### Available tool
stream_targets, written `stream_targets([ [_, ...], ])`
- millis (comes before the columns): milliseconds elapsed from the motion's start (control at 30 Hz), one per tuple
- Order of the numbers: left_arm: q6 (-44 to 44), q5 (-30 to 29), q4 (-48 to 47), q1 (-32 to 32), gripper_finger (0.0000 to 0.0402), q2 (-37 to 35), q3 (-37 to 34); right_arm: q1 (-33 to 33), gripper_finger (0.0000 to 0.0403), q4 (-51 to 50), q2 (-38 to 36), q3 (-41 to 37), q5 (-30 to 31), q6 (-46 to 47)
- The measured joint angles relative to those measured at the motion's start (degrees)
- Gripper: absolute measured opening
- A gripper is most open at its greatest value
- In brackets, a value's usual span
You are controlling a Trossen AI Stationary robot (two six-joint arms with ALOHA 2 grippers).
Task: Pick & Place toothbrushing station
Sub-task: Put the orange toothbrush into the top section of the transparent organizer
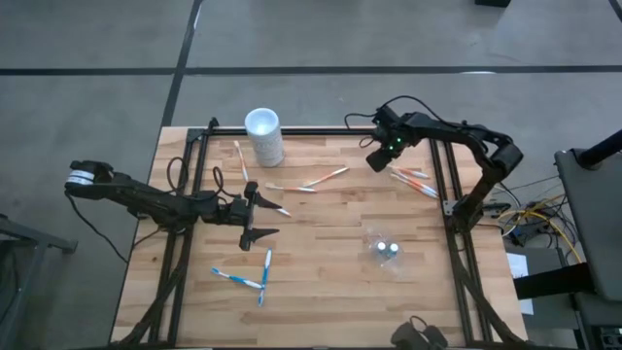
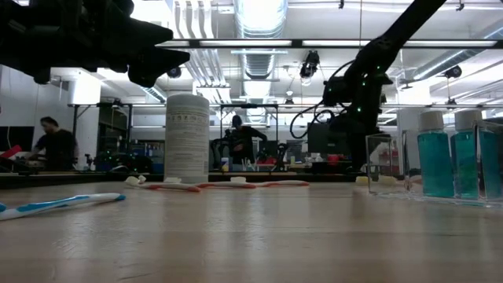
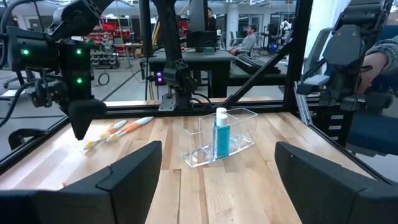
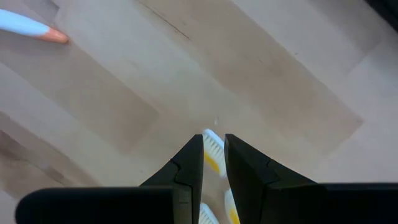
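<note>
Right gripper [image 4: 213, 163], we see, pinches an orange-and-white toothbrush [image 4: 212, 151] near the table's [image 1: 321, 292] right rail. Our left gripper [image 1: 260, 217] hangs spread wide mid-table. A white cup [image 1: 264, 135] stands at the rear; the clear organizer [image 1: 387, 251] sits front-right, bare wood around.

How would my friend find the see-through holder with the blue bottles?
Look at the wooden table from above and go toward its right side, near the front. There sits the clear plastic holder, apart from everything else. Unlike the tall white cup at the back, you can see straight through it.
</note>
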Motion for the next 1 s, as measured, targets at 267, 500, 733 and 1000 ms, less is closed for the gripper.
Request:
stream_targets([
  [267, 0.0, 0.0, 0.0, 0.0, 0.0319, 0.0, 0.0, 0.1, 0.0063, -0.4, -0.9, -2.0, 1.3, -4.4],
  [500, 0.0, 0.0, 0.0, 0.0, 0.0319, 0.0, 0.0, 0.0, 0.0063, -0.3, -0.9, -2.8, 4.3, -6.3],
  [733, 0.0, 0.0, 0.0, 0.0, 0.0319, 0.0, 0.0, -1.1, 0.0063, -0.1, -0.9, -2.8, 5.5, -8.8],
  [1000, 0.0, 0.0, 0.0, 0.0, 0.0319, 0.0, 0.0, -1.0, 0.0063, 0.3, -1.0, -2.8, 3.6, -10.9],
])
